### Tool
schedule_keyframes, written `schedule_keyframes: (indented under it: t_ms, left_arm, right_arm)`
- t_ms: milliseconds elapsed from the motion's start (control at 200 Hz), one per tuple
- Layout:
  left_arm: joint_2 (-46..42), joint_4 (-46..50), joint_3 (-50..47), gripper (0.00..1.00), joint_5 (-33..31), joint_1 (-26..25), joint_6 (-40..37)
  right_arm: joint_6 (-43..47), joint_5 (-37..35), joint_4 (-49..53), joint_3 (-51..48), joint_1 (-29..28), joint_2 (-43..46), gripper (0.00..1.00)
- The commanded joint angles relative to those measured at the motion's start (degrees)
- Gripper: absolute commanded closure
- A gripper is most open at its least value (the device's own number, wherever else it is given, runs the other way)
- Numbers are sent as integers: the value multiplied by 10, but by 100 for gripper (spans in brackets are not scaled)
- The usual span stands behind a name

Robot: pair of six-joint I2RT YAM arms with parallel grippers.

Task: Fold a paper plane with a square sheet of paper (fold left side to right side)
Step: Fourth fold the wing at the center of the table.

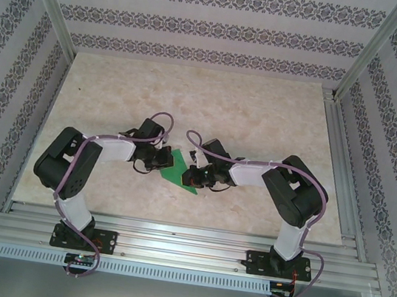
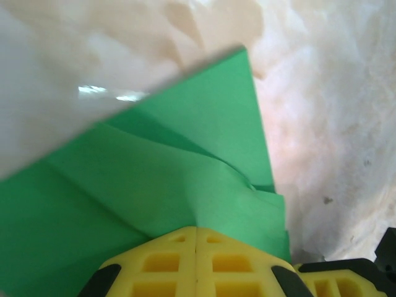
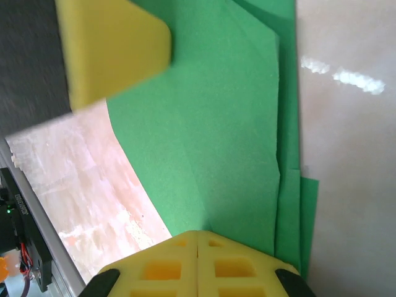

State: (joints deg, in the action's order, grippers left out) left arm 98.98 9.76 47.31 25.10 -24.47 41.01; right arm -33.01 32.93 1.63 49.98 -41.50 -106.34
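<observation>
While shut, left claw (image 2: 197,231) and right claw (image 3: 197,235) seemingly press paper (image 1: 180,170).

paper (image 1: 179,168) on table (image 1: 190,102) — btwn left tool (image 1: 160,161), right tool (image 1: 195,173)

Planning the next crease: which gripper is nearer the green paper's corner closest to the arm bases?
Right. The right gripper sits just beyond that corner of the green paper; the left gripper is at its opposite, left edge.
</observation>
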Motion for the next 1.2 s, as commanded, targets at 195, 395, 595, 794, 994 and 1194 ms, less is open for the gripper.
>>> schedule_keyframes:
  t_ms: [195,395,595,794,994,1194]
  left_arm:
    - [21,26,39,100,-51,54,-49]
    - [41,26,57,100,-54,91,-59]
    - [56,35,67,100,-64,123,-76]
    - [-2,73,65,100,-58,160,-105]
    - [-123,72,34,100,1,155,-93]
    - [-161,19,-7,100,33,65,-43]
  right_arm:
    - [14,-56,90,-25,-2,-21,94]
    - [14,-58,92,-28,-3,-18,94]
    - [14,-56,90,-25,-5,-21,94]
    - [16,-52,94,-12,-5,-17,94]
    - [16,-52,99,0,-6,-11,94]
    - [15,-52,97,-1,-5,-7,94]
